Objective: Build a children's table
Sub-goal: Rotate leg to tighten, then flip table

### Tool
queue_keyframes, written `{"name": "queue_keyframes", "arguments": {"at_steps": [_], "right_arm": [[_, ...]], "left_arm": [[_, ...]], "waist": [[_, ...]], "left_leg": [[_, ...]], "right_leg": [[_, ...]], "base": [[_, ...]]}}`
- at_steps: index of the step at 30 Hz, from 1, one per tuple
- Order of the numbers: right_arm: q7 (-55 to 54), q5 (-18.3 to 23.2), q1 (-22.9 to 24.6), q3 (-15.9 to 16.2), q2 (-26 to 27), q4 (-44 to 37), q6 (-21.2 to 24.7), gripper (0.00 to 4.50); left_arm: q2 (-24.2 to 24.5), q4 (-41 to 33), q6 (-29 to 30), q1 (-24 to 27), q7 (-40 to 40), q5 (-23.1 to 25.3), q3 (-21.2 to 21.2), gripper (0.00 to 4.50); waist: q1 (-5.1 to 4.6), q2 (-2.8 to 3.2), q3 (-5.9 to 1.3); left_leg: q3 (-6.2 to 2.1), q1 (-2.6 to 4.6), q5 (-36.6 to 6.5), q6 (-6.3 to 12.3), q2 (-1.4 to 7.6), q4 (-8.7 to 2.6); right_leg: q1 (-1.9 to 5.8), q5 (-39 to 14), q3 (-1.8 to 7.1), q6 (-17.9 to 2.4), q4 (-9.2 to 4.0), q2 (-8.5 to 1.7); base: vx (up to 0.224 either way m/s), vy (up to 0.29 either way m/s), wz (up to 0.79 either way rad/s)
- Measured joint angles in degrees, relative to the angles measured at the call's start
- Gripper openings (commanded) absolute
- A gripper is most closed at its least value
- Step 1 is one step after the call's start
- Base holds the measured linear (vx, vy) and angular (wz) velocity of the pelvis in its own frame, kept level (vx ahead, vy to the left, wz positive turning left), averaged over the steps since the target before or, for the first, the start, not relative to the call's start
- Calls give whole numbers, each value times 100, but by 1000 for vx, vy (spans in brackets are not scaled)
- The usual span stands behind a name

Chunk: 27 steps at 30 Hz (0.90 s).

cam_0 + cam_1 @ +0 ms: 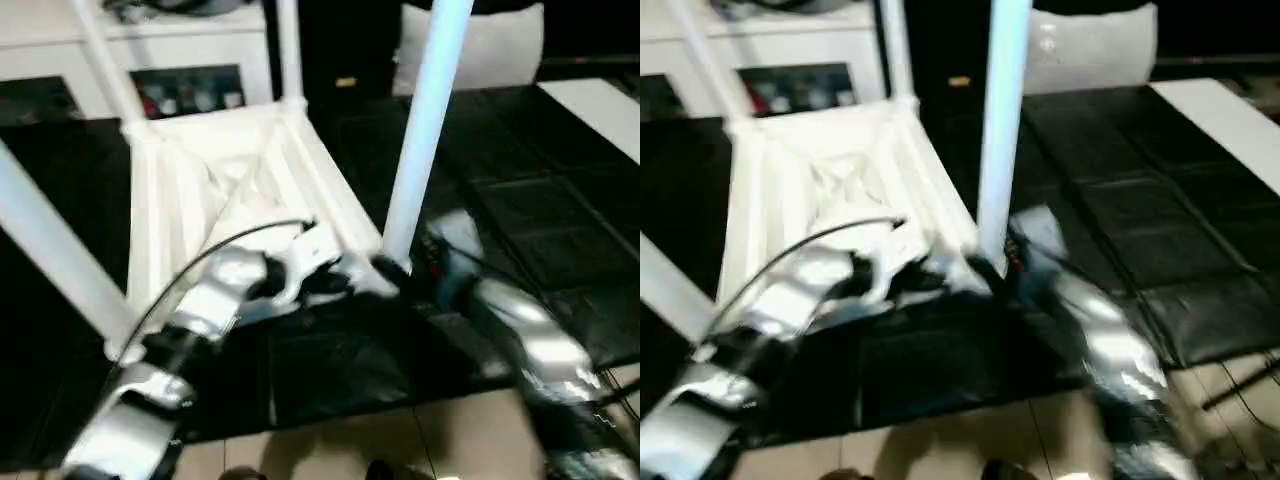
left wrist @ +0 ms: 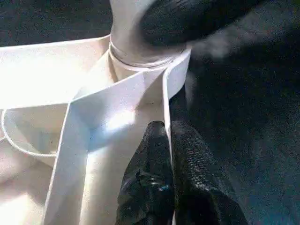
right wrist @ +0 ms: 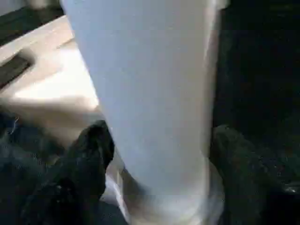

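Children's table (image 1: 230,170) lies upside down on the black work table (image 1: 560,220), legs up. Left gripper (image 2: 168,140) pinches its rim wall beside the corner socket. Right gripper (image 3: 159,154) straddles the near leg (image 1: 425,130), fingers spread, not clamping. No writing is readable.

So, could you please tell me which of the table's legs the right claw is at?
The near-right leg, standing between the right claw's spread fingers beside the left claw.

Left claw (image 2: 169,154) pinched shut, silver forearm reaching toward 1 o'clock. Right claw (image 3: 157,164) spread wide, forearm angled toward 11 o'clock.
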Motion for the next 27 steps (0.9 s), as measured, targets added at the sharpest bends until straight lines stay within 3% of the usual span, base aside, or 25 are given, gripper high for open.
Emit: {"name": "queue_keyframes", "arguments": {"at_steps": [6,11,12,14,16,22,24,27], "right_arm": [[1093,472,595,-70,-720,-719,-74,447],[893,615,768,-221,-626,-1013,-10,447],[790,643,835,-286,-578,-1070,2,450],[617,643,946,-362,-547,-1173,2,450],[413,643,1022,-373,-480,-1315,16,450],[-105,780,1514,-525,-256,-1930,327,450],[-407,841,1703,-656,-116,-2217,439,450],[-823,834,1877,-726,85,-2612,598,450]], "left_arm": [[399,454,-707,-4,-768,-144,-2,0],[448,537,-728,14,-1170,-427,106,0],[477,534,-729,24,-1391,-553,137,43],[443,460,-849,79,-1569,-809,253,43],[354,145,-1022,85,-1590,-1053,373,71],[274,-969,-596,695,-1224,-1626,779,115],[214,-1497,-160,1107,-793,-1849,1042,124],[-99,-2241,474,1589,380,-1945,1531,144]], "waist": [[41,1,0],[-9,7,0],[-8,9,-1],[-6,8,-1],[-10,4,-5],[-119,44,-53],[-171,75,-73],[-223,175,-112]], "left_leg": [[3,69,-10,-27,-1,0],[-17,87,-10,-27,10,-2],[-16,99,-9,-26,6,-1],[-12,119,-10,-21,-6,0],[-6,139,-21,-4,-21,-1],[8,153,-39,-6,-36,-74],[8,152,-32,-17,-31,-104],[9,150,-29,-22,-25,-110]], "right_leg": [[94,11,-2,12,-41,11],[167,52,-40,63,-195,21],[187,57,-36,71,-209,13],[212,63,-12,82,-213,-3],[236,63,2,84,-221,-15],[239,60,10,93,-212,-4],[222,45,10,92,-203,6],[216,40,6,88,-205,15]], "base": [[0,0,0],[0,0,0],[0,0,0],[0,0,0],[0,0,0],[0,0,0],[0,0,0],[0,0,0]]}}
